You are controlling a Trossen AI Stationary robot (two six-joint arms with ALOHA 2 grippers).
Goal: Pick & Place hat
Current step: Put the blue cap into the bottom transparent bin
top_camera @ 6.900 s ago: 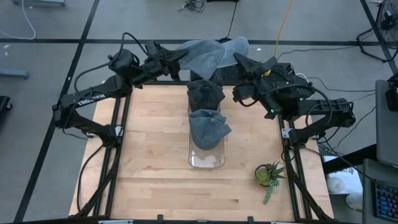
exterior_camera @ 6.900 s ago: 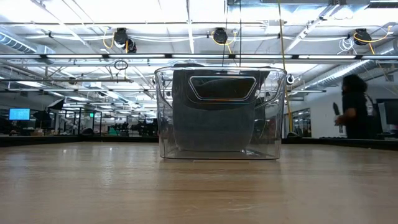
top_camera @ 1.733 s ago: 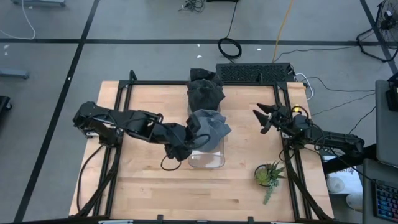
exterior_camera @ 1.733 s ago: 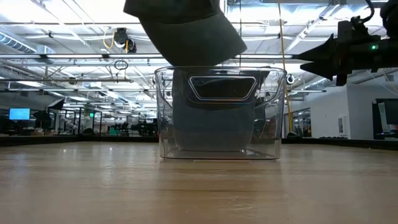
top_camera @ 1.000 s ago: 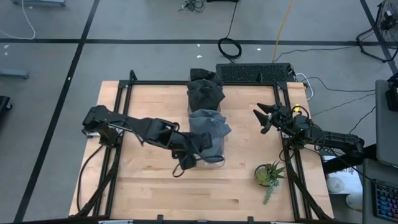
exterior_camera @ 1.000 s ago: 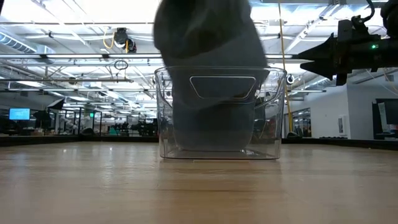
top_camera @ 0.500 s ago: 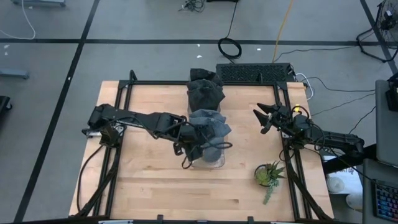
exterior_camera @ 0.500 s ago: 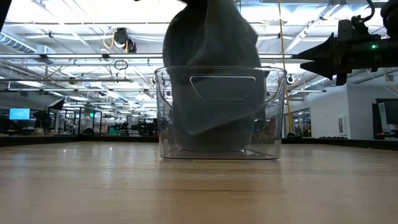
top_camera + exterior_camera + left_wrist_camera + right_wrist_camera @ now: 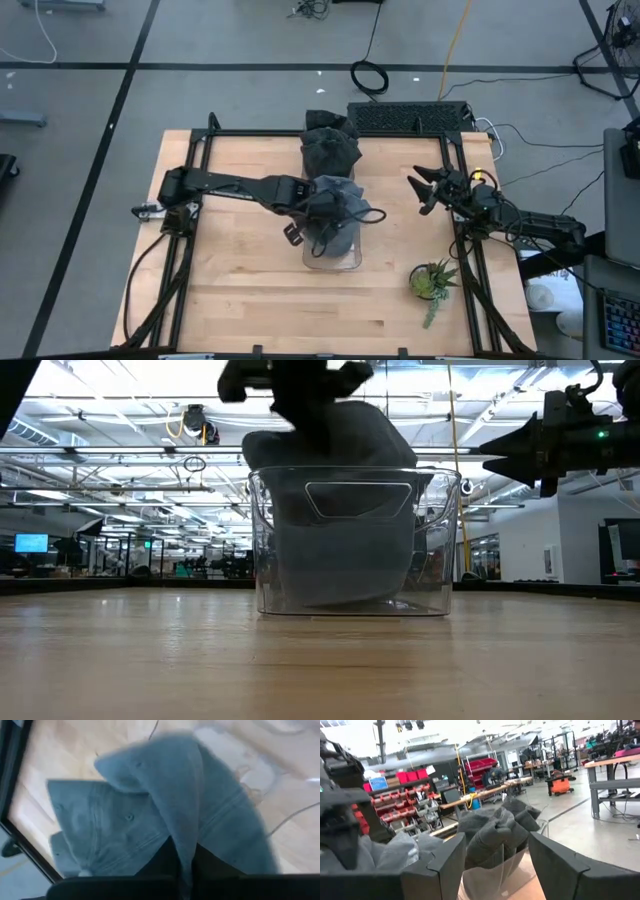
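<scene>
A clear plastic bin (image 9: 332, 262) stands in the middle of the table. My left gripper (image 9: 322, 222) is over it, shut on a grey hat (image 9: 340, 450) that droops from above the rim down into the bin (image 9: 440, 540). Another grey hat (image 9: 348, 195) sits in the bin behind it, and a dark hat (image 9: 330, 150) bulges over the bin's far end. My right gripper (image 9: 424, 190) hangs open at the table's right side, holding nothing. My left gripper pinches a raised fold of the grey hat's cloth (image 9: 184, 832) between its two fingers (image 9: 162, 862). It comes from above, pointing down. The hat hangs slack below the fingers, its upper part bunched above the bin's rim and its lower part inside the bin.
A small potted plant (image 9: 432, 282) stands near the table's near right corner. A black keyboard (image 9: 405, 115) lies past the far edge. Bare wood lies left of the bin and along the near edge.
My left gripper has carried the grey hat toward the table's right and far edges, from beside the bin's near left corner to over the bin, and has come down. The hat, which hung long above the rim, now sags into the bin.
</scene>
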